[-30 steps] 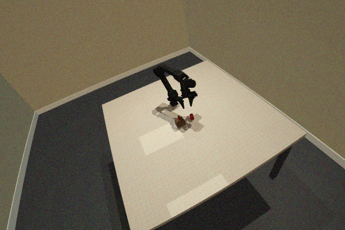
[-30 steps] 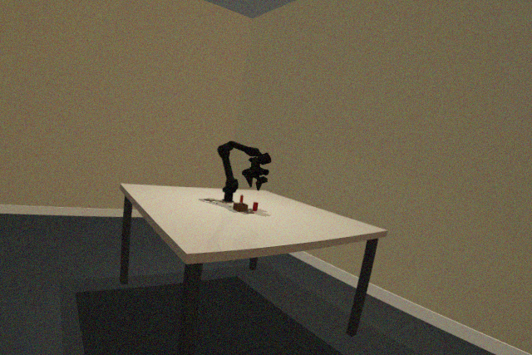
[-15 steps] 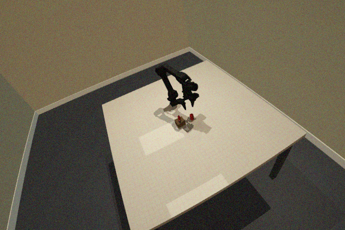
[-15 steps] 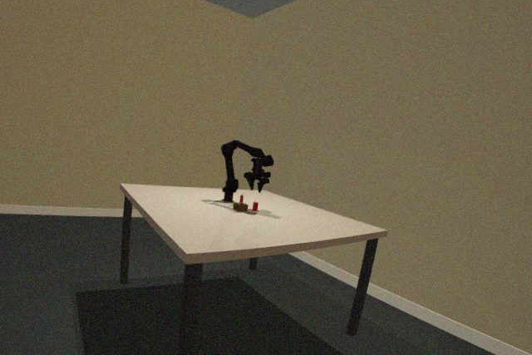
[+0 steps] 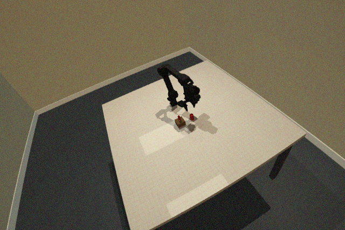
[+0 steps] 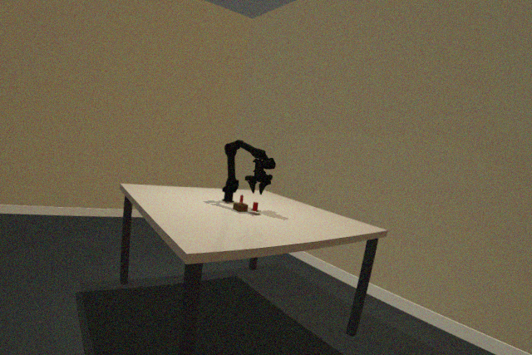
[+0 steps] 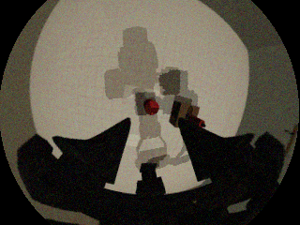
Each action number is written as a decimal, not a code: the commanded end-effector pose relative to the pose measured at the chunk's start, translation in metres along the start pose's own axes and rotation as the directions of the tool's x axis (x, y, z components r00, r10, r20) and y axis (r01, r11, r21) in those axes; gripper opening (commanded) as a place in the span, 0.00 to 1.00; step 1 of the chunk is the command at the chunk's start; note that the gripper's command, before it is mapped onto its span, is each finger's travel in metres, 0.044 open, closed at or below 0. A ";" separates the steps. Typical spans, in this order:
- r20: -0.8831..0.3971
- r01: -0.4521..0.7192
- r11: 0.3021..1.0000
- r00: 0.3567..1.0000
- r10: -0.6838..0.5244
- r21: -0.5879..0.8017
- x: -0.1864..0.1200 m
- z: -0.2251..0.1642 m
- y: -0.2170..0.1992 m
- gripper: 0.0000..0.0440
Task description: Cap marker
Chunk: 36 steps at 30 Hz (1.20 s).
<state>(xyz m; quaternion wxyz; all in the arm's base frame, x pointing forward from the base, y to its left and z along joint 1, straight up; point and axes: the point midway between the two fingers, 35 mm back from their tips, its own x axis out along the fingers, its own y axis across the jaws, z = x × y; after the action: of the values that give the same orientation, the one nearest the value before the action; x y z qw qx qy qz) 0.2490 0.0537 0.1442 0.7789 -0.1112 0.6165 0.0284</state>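
Observation:
The red cap [image 5: 191, 117] [image 6: 255, 206] [image 7: 151, 107] stands upright on the table, a little to one side of the holder block. The brown holder block [image 5: 181, 124] [image 6: 239, 207] [image 7: 178, 112] sits beside it, with the red-tipped marker [image 5: 179, 118] [image 6: 241, 199] [image 7: 197, 121] upright in it and bare of a cap. My gripper [image 5: 190, 108] [image 6: 257, 193] [image 7: 155, 120] is open and empty, pointing down above the table. In the wrist view the cap shows just beyond the gap between the fingertips, and the right finger hides part of the block's near side.
The pale table [image 5: 222, 149] [image 6: 274, 230] bears the arm's base [image 6: 229, 197] behind the block and cap. Shadows of the arm fall around the cap and block. Walls stand behind the table.

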 end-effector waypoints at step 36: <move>-0.217 -0.174 0.984 0.963 0.162 -0.036 0.039 0.005 0.007 0.68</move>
<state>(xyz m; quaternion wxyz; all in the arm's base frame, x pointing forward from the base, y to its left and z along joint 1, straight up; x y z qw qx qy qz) 0.2605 0.0577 0.1091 0.7047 -0.0814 0.6985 0.0938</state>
